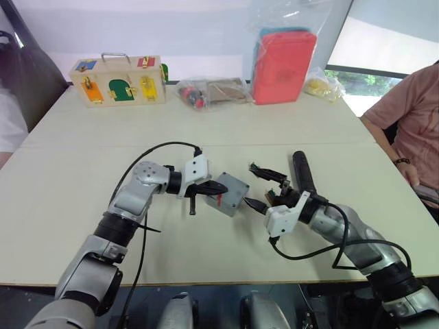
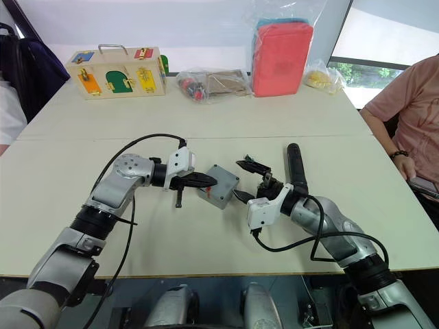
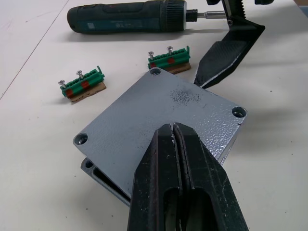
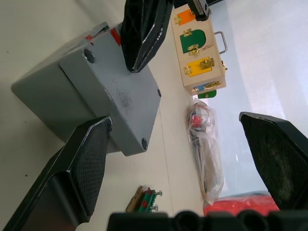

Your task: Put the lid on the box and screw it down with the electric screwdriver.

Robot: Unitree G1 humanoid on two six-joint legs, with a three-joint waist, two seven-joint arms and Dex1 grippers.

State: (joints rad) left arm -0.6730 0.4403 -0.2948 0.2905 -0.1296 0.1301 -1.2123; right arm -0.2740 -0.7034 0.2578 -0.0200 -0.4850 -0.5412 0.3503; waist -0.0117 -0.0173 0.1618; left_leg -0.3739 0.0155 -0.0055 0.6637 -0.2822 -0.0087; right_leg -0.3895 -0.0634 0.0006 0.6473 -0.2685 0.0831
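Grey lid [image 3: 163, 120] askew on box [image 4: 57, 103]; left gripper [image 3: 174, 132] closed atop; right gripper [image 4: 185, 159] spread wide.

From my end I can read no text anywhere — the label on the electric screwdriver [image 3: 126, 17] is there, but too blurred to make out.

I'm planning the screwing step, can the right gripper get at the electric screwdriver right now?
Probably yes: the right gripper is open beside the electric screwdriver, which lies bare on the table.
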